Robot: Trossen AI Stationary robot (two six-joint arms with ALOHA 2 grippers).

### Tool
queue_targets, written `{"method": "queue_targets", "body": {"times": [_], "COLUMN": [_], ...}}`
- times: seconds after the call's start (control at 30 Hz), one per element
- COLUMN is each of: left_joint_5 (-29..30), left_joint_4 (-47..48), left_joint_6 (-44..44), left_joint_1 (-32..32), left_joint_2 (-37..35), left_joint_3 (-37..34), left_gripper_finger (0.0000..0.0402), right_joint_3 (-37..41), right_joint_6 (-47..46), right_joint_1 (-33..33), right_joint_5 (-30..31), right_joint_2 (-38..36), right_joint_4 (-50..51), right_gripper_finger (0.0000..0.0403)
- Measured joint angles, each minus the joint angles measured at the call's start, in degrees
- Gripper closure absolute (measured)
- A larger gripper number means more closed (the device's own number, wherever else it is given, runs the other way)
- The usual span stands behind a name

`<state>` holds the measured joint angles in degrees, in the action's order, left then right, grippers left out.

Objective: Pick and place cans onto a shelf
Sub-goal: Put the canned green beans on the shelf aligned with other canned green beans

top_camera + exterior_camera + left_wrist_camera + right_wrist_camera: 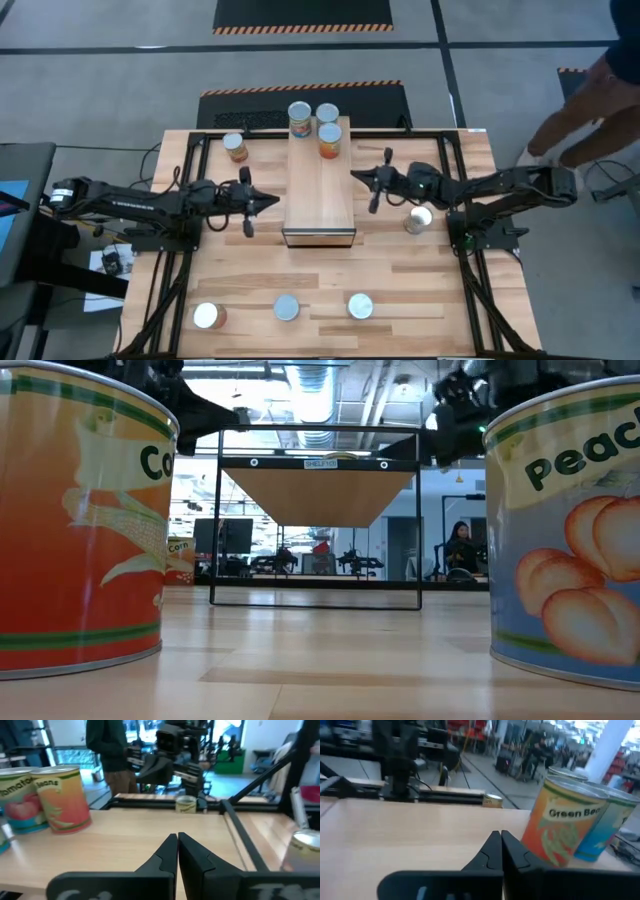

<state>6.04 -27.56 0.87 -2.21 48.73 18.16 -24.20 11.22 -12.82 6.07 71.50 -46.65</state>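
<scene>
Three cans stand bunched at the far end of the shelf (320, 180): a green beans can (330, 140), a tomato can (300, 120) and a third can (327, 112) behind. A can (235, 147) stands left of the shelf, another (418, 219) right of it under the right arm, and three cans (286, 307) line the table's (420, 290) near edge. The left gripper (268, 202) and right gripper (357, 176) hover at the shelf's two long sides, each with fingers pressed together and holding nothing.

A slatted wooden desk (400, 290) stands on grey floor; a person (590, 105) stands near its far right corner.
</scene>
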Motion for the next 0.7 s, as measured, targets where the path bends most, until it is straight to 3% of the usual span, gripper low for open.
{"method": "queue_targets", "body": {"times": [0.13, 0.4, 0.53, 0.7], "left_joint_5": [0.82, 0.67, 1.08, 9.74], "left_joint_4": [10.42, 46.27, 62.33, 73.48], "left_joint_6": [1.32, -1.37, -9.06, -21.17], "left_joint_1": [0.4, 3.72, 8.49, 19.49], "left_joint_2": [0.02, 0.08, 0.15, 2.13], "left_joint_3": [6.0, 23.86, 31.67, 38.71], "left_gripper_finger": [0.0401, 0.0401, 0.0401, 0.0401], "right_joint_3": [7.0, 9.72, 9.7, 9.7], "right_joint_6": [-0.91, -2.79, -2.25, -1.7], "right_joint_1": [-1.61, -3.46, -2.91, -3.53], "right_joint_5": [-3.53, -4.75, -4.69, -4.65], "right_joint_2": [-2.55, -12.68, -15.17, -15.69], "right_joint_4": [-11.05, -2.94, -0.21, 0.37], "right_gripper_finger": [0.0399, 0.0399, 0.0398, 0.0399]}}
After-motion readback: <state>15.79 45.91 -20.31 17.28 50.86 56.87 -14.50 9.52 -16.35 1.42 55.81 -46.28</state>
